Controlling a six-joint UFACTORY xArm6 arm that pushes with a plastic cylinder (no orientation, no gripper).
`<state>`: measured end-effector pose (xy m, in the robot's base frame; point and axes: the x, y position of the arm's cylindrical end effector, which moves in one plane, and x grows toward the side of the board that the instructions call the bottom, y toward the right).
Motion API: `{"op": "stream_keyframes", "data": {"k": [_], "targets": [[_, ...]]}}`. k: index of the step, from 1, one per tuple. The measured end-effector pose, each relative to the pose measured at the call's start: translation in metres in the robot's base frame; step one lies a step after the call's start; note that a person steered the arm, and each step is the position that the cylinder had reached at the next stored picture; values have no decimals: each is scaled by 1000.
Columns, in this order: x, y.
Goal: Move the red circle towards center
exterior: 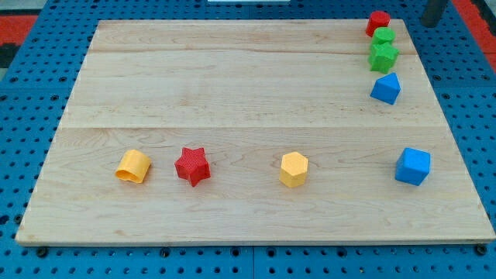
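Note:
The red circle [378,22] sits at the top right corner of the wooden board [232,85]. A small green block [383,36] touches it from below, and a green star [383,56] lies just under that. My tip [431,24] shows as a dark rod end at the view's top right, off the board's edge, to the right of the red circle and apart from it.
A blue house-shaped block [386,88] lies below the green star. A blue cube [412,166] is at the lower right. A yellow hexagon [294,169], a red star [192,166] and a yellow crescent-shaped block [133,166] form a row near the bottom.

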<state>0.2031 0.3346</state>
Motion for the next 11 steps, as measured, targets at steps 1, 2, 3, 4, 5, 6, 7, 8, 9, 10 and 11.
{"op": "stream_keyframes", "data": {"k": [1,2,3,4,5,6,7,8,9,10,11], "targets": [[0,0],[0,-1],[-3,-6],[6,9],[-3,-41],[-8,-103],[-5,-183],[31,-262],[55,-242],[56,-221],[89,-281]]}}
